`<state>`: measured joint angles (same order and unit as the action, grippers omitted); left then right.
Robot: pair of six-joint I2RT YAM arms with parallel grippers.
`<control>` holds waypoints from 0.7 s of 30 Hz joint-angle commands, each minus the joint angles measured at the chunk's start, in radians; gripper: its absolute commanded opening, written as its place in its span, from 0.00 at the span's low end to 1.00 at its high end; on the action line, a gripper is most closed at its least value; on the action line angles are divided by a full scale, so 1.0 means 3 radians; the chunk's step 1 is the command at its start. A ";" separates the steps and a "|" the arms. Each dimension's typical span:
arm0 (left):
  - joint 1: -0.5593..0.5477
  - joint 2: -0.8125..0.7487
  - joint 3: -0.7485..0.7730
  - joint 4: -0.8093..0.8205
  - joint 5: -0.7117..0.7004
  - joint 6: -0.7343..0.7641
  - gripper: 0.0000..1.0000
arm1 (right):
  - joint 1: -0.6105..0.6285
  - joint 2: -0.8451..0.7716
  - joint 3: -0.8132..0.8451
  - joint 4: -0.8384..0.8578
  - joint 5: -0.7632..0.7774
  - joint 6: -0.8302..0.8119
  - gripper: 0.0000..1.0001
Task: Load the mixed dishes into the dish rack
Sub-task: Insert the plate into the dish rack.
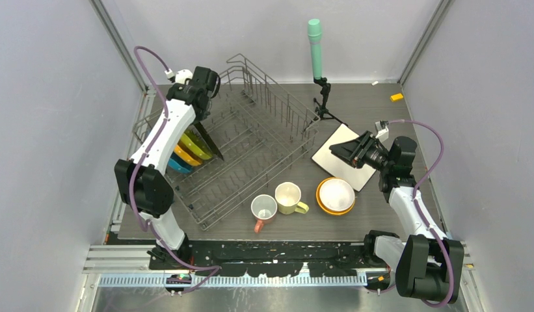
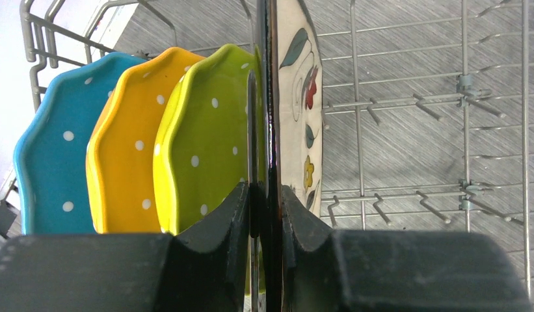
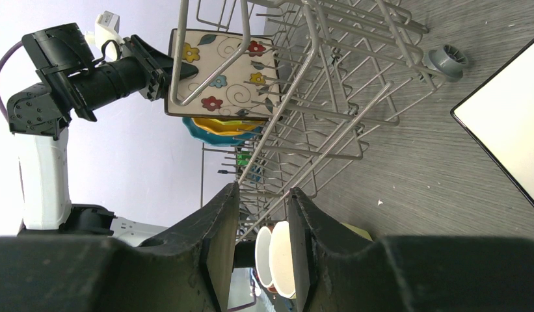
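One arm (image 1: 163, 133), left, above dish rack (image 1: 251, 153)

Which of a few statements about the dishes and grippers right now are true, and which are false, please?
1. The left gripper pinches the floral plate. True.
2. The right gripper holds the white square plate. False: it is open and empty; the plate lies on the table.
3. Three dotted plates stand upright in the dish rack. True.
4. Both mugs sit in the rack. False: the pink mug and pale-yellow mug stand on the table.
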<state>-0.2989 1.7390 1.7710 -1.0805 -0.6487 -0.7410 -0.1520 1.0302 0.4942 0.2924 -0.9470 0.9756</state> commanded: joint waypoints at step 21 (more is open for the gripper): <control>0.0178 -0.0573 -0.0462 0.0739 0.0236 0.0487 0.43 | 0.0021 -0.0014 0.0016 0.0044 -0.0003 -0.0048 0.39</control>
<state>-0.2634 1.6444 1.6405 -0.9432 -0.5903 -0.6449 -0.1520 1.0302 0.4915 0.2909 -0.9463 0.9749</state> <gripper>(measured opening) 0.408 0.392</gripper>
